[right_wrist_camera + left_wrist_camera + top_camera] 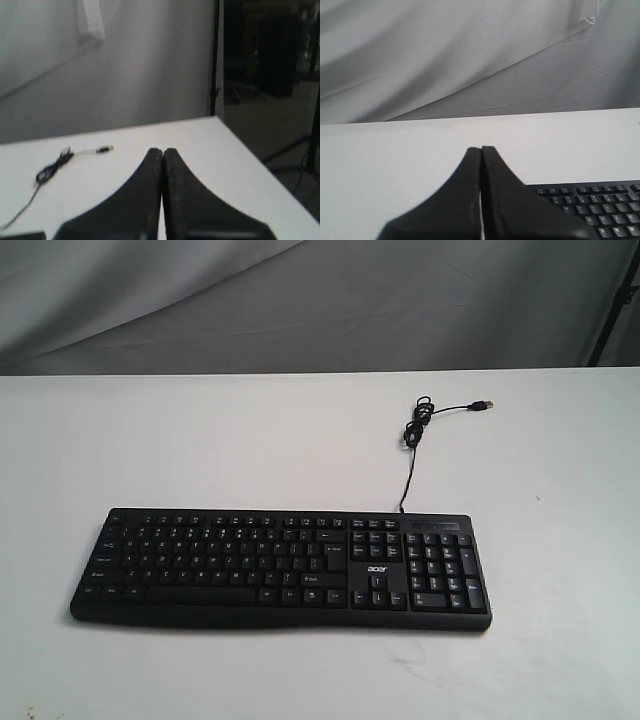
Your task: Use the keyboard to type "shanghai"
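The black full-size keyboard (280, 568) lies flat on the white table (200, 440), number pad to the right, white "acer" logo by the arrow keys. Its thin black cable (412, 440) runs back to a coiled bundle and a USB plug (484, 405). Neither arm shows in the exterior view. In the left wrist view my left gripper (481, 149) is shut with nothing in it, and a corner of the keyboard (600, 207) lies beside it. My right gripper (162, 150) is shut and empty over bare table, with the cable (50, 170) and USB plug (104, 149) off to one side.
A grey cloth backdrop (300, 300) hangs behind the table's far edge. In the right wrist view the table's side edge (250, 150) drops off to a dark floor with a black stand pole (216, 55).
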Controlling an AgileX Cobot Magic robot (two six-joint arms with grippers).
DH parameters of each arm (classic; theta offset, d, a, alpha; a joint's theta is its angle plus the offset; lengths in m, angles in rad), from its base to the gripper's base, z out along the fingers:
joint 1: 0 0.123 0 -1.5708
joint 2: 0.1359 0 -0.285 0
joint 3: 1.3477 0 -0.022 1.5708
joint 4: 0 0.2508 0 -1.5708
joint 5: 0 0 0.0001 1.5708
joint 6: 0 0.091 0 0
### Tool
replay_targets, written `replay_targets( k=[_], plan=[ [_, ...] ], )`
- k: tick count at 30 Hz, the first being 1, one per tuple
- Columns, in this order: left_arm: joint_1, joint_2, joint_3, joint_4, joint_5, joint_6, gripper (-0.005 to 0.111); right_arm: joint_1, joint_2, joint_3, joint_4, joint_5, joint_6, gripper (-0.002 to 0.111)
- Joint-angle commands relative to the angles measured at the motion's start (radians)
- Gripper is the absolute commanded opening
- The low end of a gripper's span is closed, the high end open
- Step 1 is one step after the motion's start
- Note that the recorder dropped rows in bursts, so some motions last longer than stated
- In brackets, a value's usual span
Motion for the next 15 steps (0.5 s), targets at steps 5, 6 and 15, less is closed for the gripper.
replay_targets(
  k=[5,6,15],
  plan=[
    [-0.006,-0.002,0.002,-0.002,-0.005,-0.003,0.000,-0.009,-0.006,0.003,0.011,-0.271,0.006,0.000],
    [-0.006,-0.002,0.002,-0.002,-0.005,-0.003,0.000,-0.009,-0.006,0.003,0.017,-0.313,0.012,0.000],
    [-0.006,-0.002,0.002,-0.002,-0.005,-0.003,0.000,-0.009,0.011,-0.030,-0.128,-0.595,0.519,0.000]
  ],
)
